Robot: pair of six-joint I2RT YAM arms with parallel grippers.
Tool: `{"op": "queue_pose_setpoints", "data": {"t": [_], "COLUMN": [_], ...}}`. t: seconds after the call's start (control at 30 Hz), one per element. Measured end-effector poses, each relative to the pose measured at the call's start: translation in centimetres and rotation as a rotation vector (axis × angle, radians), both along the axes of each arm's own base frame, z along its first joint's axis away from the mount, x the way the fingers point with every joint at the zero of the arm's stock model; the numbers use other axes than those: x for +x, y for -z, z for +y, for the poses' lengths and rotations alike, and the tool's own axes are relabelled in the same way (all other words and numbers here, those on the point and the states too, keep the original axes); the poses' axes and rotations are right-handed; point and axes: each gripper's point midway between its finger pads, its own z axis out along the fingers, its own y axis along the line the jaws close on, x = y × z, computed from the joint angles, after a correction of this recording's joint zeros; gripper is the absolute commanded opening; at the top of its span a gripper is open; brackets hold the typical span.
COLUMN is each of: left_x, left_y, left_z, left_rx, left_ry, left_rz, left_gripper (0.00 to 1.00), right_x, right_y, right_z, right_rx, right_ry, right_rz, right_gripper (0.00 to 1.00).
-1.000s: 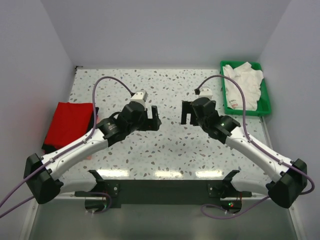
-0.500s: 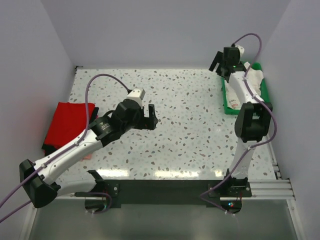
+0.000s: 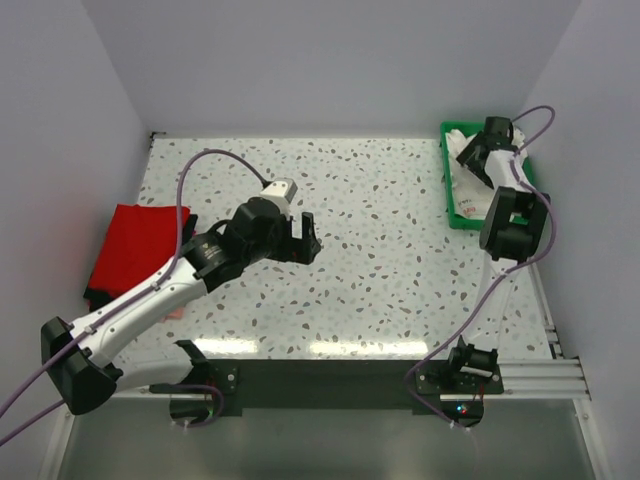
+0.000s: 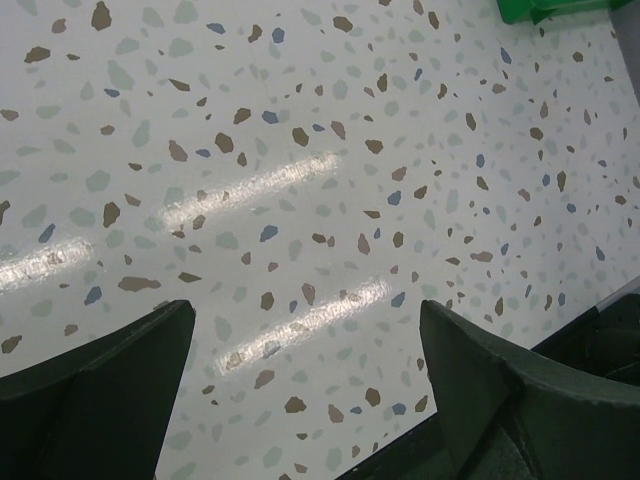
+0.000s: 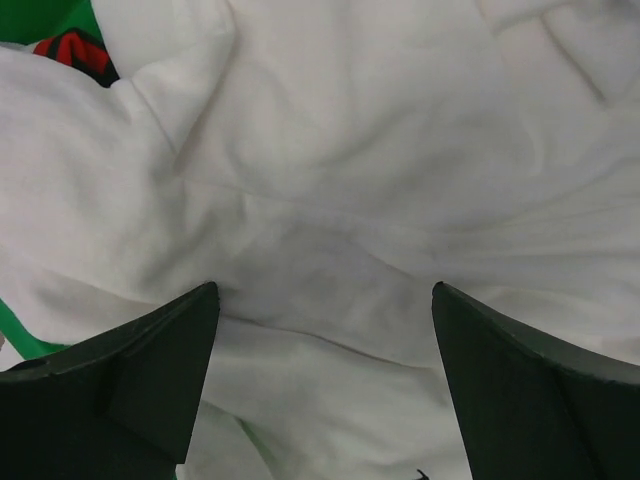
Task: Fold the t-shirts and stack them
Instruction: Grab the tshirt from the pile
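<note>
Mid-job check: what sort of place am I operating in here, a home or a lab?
Most likely a lab test cell: a speckled table boxed in by plain pale walls, with a green tray holding a white t-shirt and a red t-shirt at the left edge.

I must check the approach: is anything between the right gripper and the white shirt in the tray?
Nothing visible stands between them. The open right gripper hangs directly above the white shirt in the green tray.

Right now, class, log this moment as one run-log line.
left jaws: open above table | right jaws: open over white t-shirt in green tray | red t-shirt: lying at table's left
</note>
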Motion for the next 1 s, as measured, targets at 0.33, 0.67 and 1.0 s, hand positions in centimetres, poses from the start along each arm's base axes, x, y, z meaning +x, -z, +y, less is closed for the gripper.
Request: {"op": "queue_pose_setpoints", "data": {"t": [0.33, 0.67, 1.0], "left_x": [-0.2, 0.4, 1.7], "left_y": [0.4, 0.3, -0.9], "left_z": [-0.6, 0.0, 2.0], "left_rx": [-0.007, -0.001, -0.02], "left_ry": [0.026, -0.004, -0.078], "left_rz": [0.02, 0.01, -0.024], "left_gripper": [1.0, 1.0, 1.0], "right_x": [0.2, -0.7, -3.0], "right_y": [2.7, -0.4, -21.8], "right_z": [1.1, 1.3, 4.2], "right_rx": [0.024, 0.033, 0.011], "right_ry": [-0.04, -0.048, -0.131], "right_rz": [0.033, 0.019, -0.348], "right_gripper": [0.31, 0.0, 0.0]}}
